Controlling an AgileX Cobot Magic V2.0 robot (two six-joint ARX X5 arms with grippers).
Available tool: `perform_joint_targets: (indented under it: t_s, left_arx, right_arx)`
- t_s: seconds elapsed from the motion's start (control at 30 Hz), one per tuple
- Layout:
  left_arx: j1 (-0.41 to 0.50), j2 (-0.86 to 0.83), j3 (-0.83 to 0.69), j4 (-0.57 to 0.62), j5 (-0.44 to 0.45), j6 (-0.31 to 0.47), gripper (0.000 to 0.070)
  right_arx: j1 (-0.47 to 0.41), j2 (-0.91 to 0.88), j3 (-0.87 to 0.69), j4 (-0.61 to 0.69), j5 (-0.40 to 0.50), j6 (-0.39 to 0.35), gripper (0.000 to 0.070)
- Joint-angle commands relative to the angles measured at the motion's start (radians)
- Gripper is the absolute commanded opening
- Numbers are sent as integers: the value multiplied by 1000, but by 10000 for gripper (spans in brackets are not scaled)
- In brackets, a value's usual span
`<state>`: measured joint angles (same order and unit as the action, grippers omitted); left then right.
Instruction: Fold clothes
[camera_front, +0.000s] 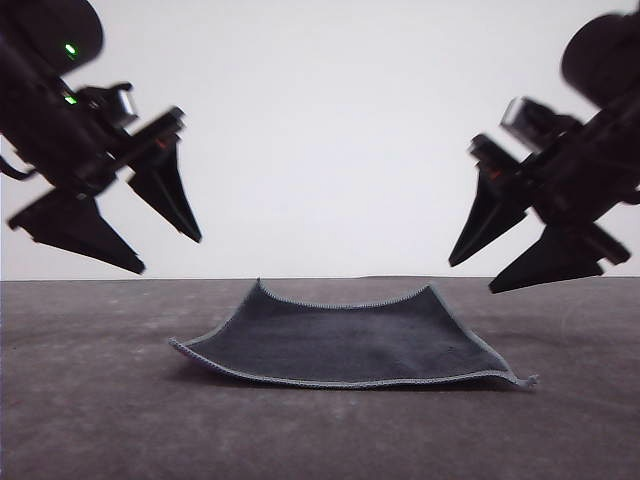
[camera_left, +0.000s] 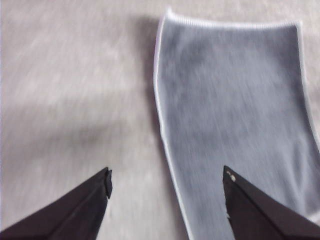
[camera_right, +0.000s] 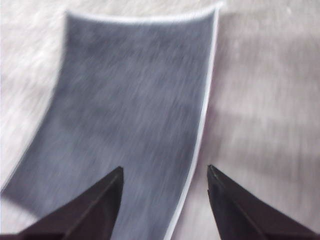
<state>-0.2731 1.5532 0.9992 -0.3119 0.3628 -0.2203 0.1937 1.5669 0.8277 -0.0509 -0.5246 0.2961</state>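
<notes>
Cloth (camera_front: 350, 340) flat on my table (camera_front: 90, 420), dark face up, left gripper (camera_front: 165, 245) and right gripper (camera_front: 470, 275) above it, fingers wide, holding nothing

Both arms are black throughout — matte, angular housings with rounded joint casings at the upper corners of the front view. The left gripper (camera_front: 165, 250) ends in two broad, wedge-shaped fingers (camera_front: 170, 195) tapering to sharp points; the right gripper (camera_front: 470, 276) carries the same pair. Two small green lights glow on the left arm at upper left, with a faint orange-red spot near its finger mount. A pale grey, boxy part sits atop each wrist. In the left wrist view a tiny light speck marks one fingertip — its inner edge looks slightly chipped or screwed.
</notes>
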Motion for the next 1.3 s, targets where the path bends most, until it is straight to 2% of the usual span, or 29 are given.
perform_joint_targets:
  t_s: [0.0, 0.33, 0.67, 0.93, 1.13, 1.27]
  left_arx:
    - [-5, 56, 52, 9, 5, 29, 432]
    - [-11, 312, 290, 12, 32, 44, 432]
    - [-17, 479, 453, -4, 57, 43, 434]
    - [-32, 527, 480, 5, 67, 43, 434]
    - [-62, 540, 480, 51, 84, 19, 434]
    - [-77, 542, 480, 62, 84, 17, 434]
  right_arx:
    - [-5, 52, 48, 13, -3, -3, 337]
    - [-34, 250, 266, -4, -29, 12, 337]
    - [-35, 352, 354, -9, -55, 19, 337]
    - [-35, 407, 365, 3, -73, 20, 337]
    - [-33, 456, 366, 76, -131, 85, 337]
    - [-32, 466, 366, 102, -130, 88, 335]
